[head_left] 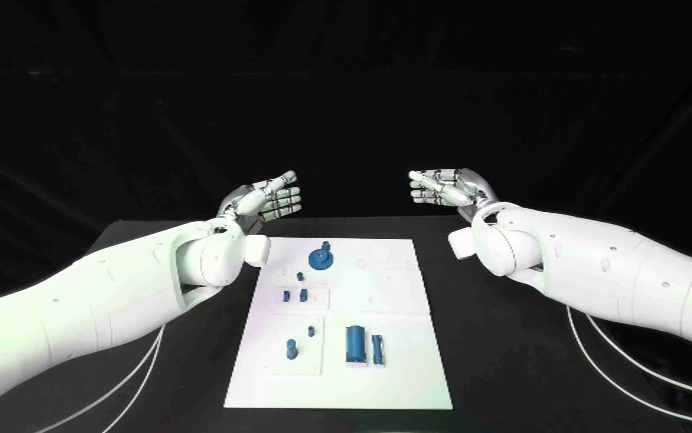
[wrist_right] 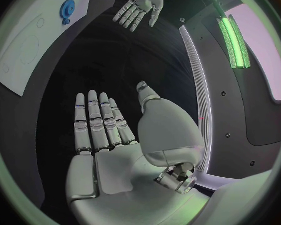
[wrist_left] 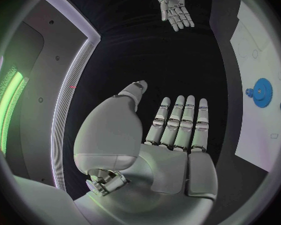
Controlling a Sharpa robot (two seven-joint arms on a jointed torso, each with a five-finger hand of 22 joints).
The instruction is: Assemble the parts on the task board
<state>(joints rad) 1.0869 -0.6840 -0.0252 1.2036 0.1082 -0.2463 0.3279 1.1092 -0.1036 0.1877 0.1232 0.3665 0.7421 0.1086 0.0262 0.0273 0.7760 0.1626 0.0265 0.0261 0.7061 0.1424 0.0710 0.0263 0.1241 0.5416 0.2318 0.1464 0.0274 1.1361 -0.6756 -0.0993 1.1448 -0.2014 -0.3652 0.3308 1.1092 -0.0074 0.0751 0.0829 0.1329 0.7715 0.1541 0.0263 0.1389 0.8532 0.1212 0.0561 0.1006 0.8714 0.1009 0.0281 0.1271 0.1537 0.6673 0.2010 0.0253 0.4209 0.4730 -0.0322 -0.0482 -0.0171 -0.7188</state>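
Black tabletop (head_left: 144, 243) carried the white rectangular task board (head_left: 404, 373) nearest me, small blue parts (head_left: 356, 343) resting on it. Beyond its far edge I saw my left hand (head_left: 267, 198) and right hand (head_left: 450, 189) raised, fingers spread, holding nothing, facing each other.

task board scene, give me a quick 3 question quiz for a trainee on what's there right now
1. True or false: the left hand holds a blue part.
2. The blue gear lies on which end of the task board? A. the far end, toward the hands. B. the near end, toward the robot's body.
3. Fill in: the right hand hangs over the black ____, beyond the board's far edge.

Key: 1. False, both hands are empty with fingers apart. 2. A. 3. table.
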